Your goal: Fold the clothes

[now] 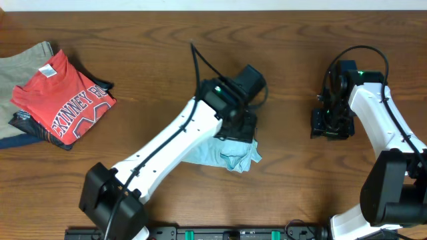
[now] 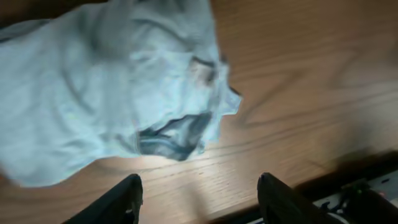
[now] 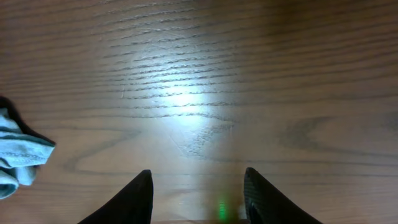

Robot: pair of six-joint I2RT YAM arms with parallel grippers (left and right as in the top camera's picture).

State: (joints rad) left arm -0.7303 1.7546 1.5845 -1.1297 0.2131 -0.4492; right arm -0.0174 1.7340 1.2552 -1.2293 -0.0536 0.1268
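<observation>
One light blue garment (image 1: 230,155) lies crumpled on the table (image 1: 147,33), not yet folded by the look of it, so that's the job left. Well to its left sits one pile (image 1: 40,127): a red T-shirt (image 1: 67,100) on top, a tan piece (image 1: 20,63) and two dark ones beneath. I'd judge four items, already done. The left gripper (image 2: 200,183) hovers at the blue garment's edge, fingers spread wide, holding nothing. The right gripper (image 3: 198,174), well to the garment's right, gapes empty too.
</observation>
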